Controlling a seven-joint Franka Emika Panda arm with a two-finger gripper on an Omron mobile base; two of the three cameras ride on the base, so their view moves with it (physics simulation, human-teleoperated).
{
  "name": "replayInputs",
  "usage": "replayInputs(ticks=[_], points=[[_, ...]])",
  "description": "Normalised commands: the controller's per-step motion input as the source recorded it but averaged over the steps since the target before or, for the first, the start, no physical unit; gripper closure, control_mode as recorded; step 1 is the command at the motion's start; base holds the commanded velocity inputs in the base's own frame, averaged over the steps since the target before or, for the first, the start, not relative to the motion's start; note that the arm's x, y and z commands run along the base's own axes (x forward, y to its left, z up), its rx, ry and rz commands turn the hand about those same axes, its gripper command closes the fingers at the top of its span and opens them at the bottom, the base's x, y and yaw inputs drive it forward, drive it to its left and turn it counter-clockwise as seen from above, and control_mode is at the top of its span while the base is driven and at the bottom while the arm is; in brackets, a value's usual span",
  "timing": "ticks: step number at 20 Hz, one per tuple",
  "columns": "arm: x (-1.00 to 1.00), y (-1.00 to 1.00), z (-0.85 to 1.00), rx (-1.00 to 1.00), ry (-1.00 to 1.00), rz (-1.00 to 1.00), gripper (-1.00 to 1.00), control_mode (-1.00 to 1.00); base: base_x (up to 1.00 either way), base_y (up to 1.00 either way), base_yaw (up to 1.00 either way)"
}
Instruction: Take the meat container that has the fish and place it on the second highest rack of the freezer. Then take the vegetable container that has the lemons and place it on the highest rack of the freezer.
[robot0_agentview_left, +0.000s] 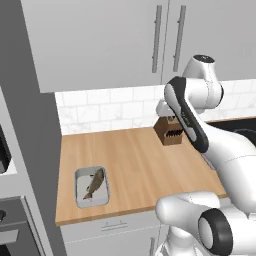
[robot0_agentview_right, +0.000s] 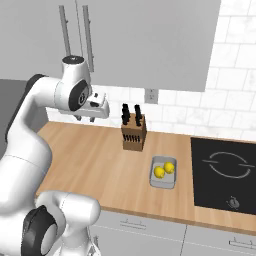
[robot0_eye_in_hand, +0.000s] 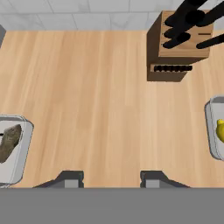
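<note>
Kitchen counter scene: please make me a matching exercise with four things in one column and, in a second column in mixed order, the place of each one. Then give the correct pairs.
Things
1. meat container with the fish
2. vegetable container with the lemons
3. knife block
4. gripper

Places
A. standing near the tiled wall, at the back of the counter
B. hanging above bare wood, between the two trays
C. near the counter's front edge, at its left end
D. just left of the black cooktop

Pairs: 1-C, 2-D, 3-A, 4-B
</note>
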Motion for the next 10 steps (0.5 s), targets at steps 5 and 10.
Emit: replayInputs(ticks=[5, 10], points=[[-0.15, 0.08, -0.01, 0.0, 0.0, 0.0, -1.0, -1.0, 0.0, 0.0, 0.0], [-0.18, 0.73, -0.22, 0.0, 0.11, -0.01, -1.0, -1.0, 0.0, 0.0, 0.0]])
